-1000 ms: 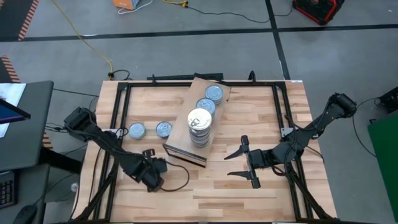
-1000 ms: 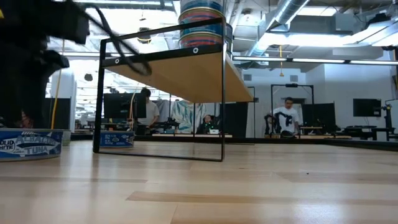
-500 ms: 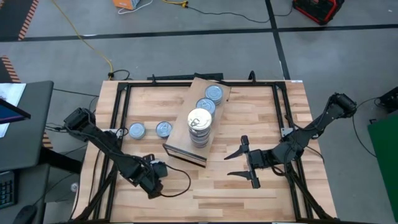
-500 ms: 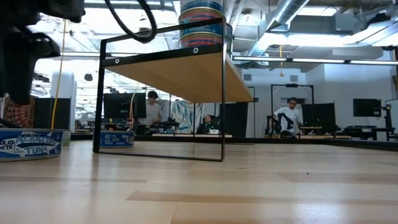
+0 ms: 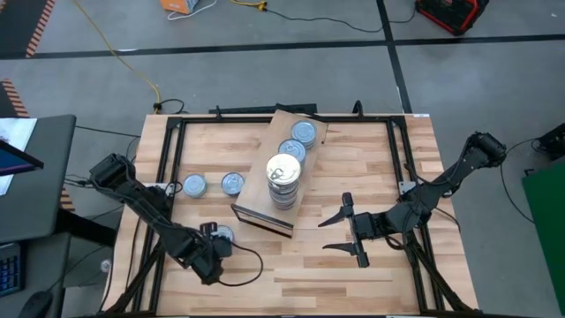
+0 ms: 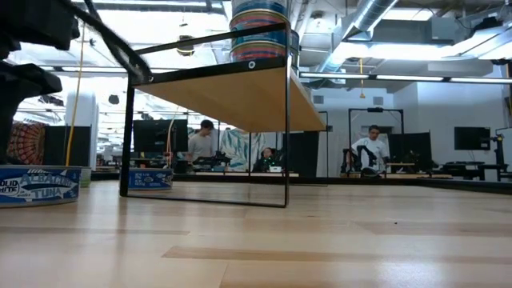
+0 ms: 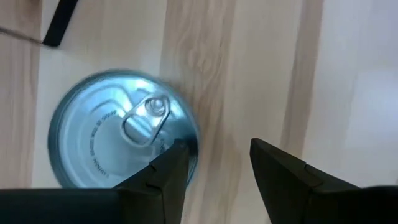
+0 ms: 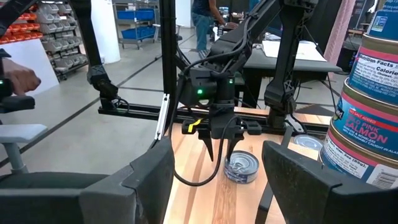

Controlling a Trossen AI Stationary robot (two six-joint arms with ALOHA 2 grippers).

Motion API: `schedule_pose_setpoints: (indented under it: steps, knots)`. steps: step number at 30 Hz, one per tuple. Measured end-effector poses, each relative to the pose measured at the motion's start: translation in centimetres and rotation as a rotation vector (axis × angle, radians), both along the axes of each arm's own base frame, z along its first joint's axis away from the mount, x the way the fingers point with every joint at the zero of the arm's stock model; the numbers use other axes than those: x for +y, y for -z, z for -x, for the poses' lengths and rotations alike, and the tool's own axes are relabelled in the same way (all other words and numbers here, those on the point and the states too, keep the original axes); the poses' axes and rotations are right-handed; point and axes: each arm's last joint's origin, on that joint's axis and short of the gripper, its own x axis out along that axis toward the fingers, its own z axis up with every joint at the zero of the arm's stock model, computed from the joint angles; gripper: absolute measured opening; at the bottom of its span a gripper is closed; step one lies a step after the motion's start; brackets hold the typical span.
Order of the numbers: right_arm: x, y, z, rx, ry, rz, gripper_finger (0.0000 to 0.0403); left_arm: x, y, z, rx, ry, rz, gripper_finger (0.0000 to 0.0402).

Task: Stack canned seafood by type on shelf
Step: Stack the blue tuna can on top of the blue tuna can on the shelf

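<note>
While the right gripper (image 5: 340, 230) waits open high above the table beside the shelf (image 5: 309, 122), the left gripper (image 5: 214, 250) hangs open over a lone silver tin (image 7: 122, 138) — holding nothing. A tall stack of tins (image 5: 283, 181) and two single tins stand on the shelf; two more (image 5: 194, 185) lie left of it.

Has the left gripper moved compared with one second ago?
Yes. In the high view the left gripper moved toward the table's near edge, farther from the shelf, uncovering a can.

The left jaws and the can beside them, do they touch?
Cannot tell. Left wrist view: one finger overlaps the can rim, but height is unclear; the jaws stand open beside it.
</note>
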Motion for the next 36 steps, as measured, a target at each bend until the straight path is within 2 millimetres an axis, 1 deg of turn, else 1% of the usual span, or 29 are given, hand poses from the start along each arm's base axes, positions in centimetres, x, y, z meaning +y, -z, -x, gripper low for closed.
schedule_pose_setpoints:
  steps: [9, 15, 19, 24, 27, 30, 34, 36]
  knots:
    - [0.0, 0.0, 0.0, 0.0, 0.0, 0.001, 0.0272, -0.4, -0.1, -0.1, -0.039, 0.023, 0.008, 0.0104]
    - [0.0, 0.0, 0.0, 0.002, 0.0, 0.004, 0.0272, -0.8, -0.3, -0.5, -0.082, 0.026, 0.054, 0.0068]
    - [0.0, 0.0, 0.0, 0.002, 0.0, 0.004, 0.0272, -1.3, -0.6, -0.9, -0.132, 0.072, 0.082, 0.0053]
    - [0.1, 0.3, -0.2, 0.011, -0.001, 0.01, 0.0272, -1.7, -1.2, -1.3, -0.162, 0.112, 0.114, 0.0046]
    - [0.5, 1.1, -0.7, 0.036, -0.005, 0.027, 0.0272, -2.0, -1.9, -1.5, -0.145, 0.117, 0.154, 0.0045]
    - [0.8, 2.3, -1.7, 0.075, -0.011, 0.052, 0.0272, -2.0, -2.3, -1.4, -0.114, 0.066, 0.161, 0.0045]
    - [1.7, 4.3, -3.0, 0.134, -0.142, 0.083, 0.0272, -1.3, -2.0, -0.8, -0.039, -0.02, 0.118, 0.0045]
    - [2.1, 4.9, -3.4, 0.133, -0.191, 0.129, 0.0272, -1.2, -1.9, -0.6, -0.046, -0.036, 0.087, 0.0045]
